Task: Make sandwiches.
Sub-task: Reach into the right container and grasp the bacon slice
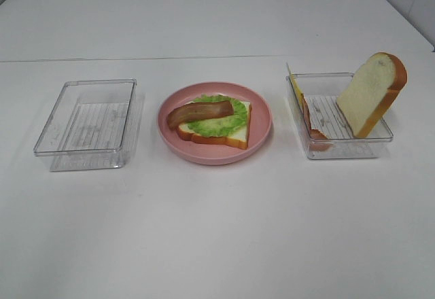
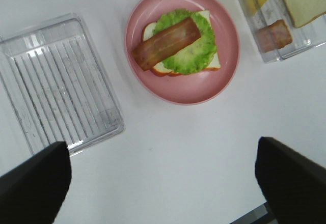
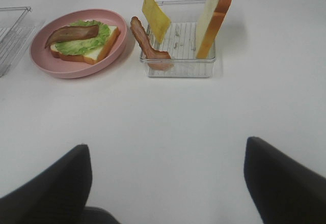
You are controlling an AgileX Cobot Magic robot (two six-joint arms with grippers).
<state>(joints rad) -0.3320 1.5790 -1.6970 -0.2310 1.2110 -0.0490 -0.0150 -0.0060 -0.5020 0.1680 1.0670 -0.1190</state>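
Observation:
On the pink plate (image 1: 265, 119) lies an open sandwich: a white bread slice (image 1: 231, 136), ruffled lettuce (image 1: 217, 124) and a brown bacon strip (image 1: 199, 113) on top. In the clear right tray (image 1: 346, 151) a second bread slice (image 1: 370, 92) leans upright, with a yellow cheese slice (image 1: 293, 85) and another bacon strip (image 1: 314, 132) against the wall nearest the plate. My left gripper (image 2: 163, 183) hangs open above the table in front of the plate. My right gripper (image 3: 165, 188) is open too, well short of the tray (image 3: 178, 68). Neither holds anything.
A clear ribbed tray (image 1: 88, 119) with nothing in it stands left of the plate. The white table runs bare in front of all three containers. Only a blurred bit of my left gripper shows at the top left edge of the exterior high view.

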